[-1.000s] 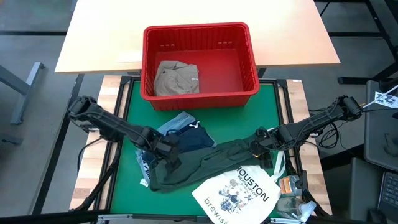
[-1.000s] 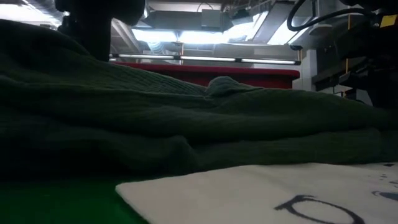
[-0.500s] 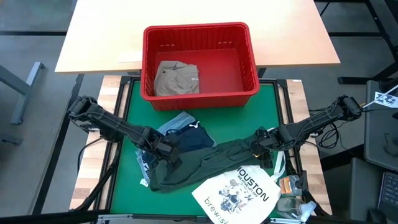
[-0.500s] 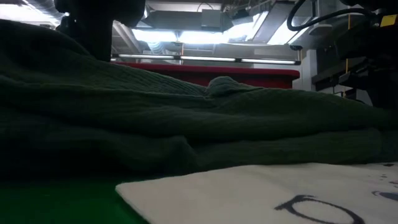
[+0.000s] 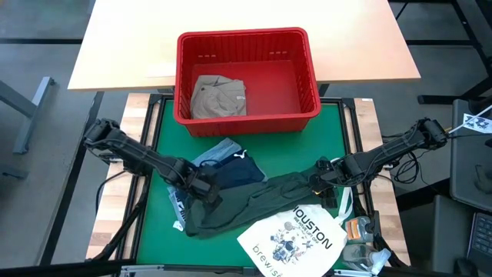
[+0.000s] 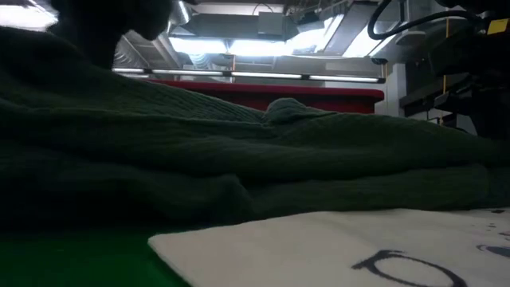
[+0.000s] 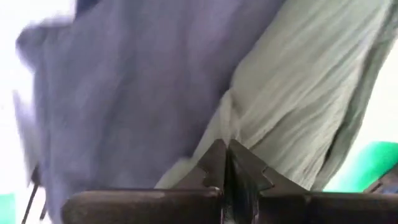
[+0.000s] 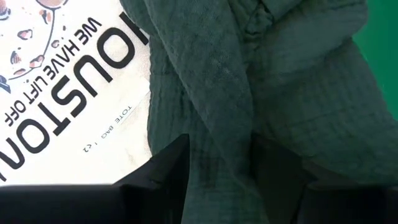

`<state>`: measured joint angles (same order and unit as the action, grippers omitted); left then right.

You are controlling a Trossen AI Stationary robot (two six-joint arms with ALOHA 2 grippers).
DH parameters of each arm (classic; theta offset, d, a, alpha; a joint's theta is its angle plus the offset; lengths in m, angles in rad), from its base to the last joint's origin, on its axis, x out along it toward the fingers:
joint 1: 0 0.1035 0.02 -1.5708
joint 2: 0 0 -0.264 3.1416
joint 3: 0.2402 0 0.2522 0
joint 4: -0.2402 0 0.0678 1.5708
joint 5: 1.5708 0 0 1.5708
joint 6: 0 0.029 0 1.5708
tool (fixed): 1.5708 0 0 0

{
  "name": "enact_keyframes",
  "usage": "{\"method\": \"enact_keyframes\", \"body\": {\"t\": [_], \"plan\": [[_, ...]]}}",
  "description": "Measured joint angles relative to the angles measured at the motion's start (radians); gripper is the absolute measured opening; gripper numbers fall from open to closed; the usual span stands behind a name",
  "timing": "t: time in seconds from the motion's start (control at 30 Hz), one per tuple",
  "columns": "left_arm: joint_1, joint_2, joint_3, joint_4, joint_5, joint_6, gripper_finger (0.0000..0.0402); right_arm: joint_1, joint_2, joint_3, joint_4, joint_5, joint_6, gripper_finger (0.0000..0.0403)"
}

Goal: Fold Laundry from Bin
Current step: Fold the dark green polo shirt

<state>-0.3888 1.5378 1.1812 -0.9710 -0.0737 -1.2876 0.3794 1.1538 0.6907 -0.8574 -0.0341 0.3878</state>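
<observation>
Plainly printed on the white tote bag [image 5: 294, 238] are "HOUSTON" and, in the right wrist view, "WE HAVE LIFT OFF" and "TOTE BAG"; it overlaps the dark green garment [image 5: 254, 201] at the green mat's [image 5: 157, 165] near edge. The left gripper [image 5: 206, 194] has its fingers pressed together at that garment's left end, beside the navy garment [image 5: 234, 171] and light blue denim [image 5: 217, 150]; whether cloth is pinched is unclear. The right gripper [image 8: 219, 163] straddles a green fold, fingers partly apart. A khaki garment [image 5: 218, 97] lies in the red bin [image 5: 244, 37], whose right half shows bare floor. Low down, green cloth hides nearly everything.
</observation>
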Motion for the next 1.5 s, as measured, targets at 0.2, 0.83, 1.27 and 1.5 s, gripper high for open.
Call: {"method": "enact_keyframes", "body": {"t": [0.2,0.83,1.27,1.5], "plan": [[-0.06,-0.002,0.0,-0.113,0.162,-0.136,0.0002,0.0,0.0,0.0,0.0,-0.001,0.0,0.0166],[-0.203,-0.002,0.0,-0.227,0.281,-0.224,0.0028,0.0,0.0,0.0,-0.001,-0.002,0.0,0.0166],[-0.209,-0.002,0.0,-0.227,0.223,-0.227,0.0111,0.0,0.0,0.0,-0.018,-0.003,0.0,0.0166],[-0.213,-0.002,0.0,-0.227,0.213,-0.221,0.0144,0.0,0.0,0.0,-0.018,-0.003,0.0,0.0166]]}}
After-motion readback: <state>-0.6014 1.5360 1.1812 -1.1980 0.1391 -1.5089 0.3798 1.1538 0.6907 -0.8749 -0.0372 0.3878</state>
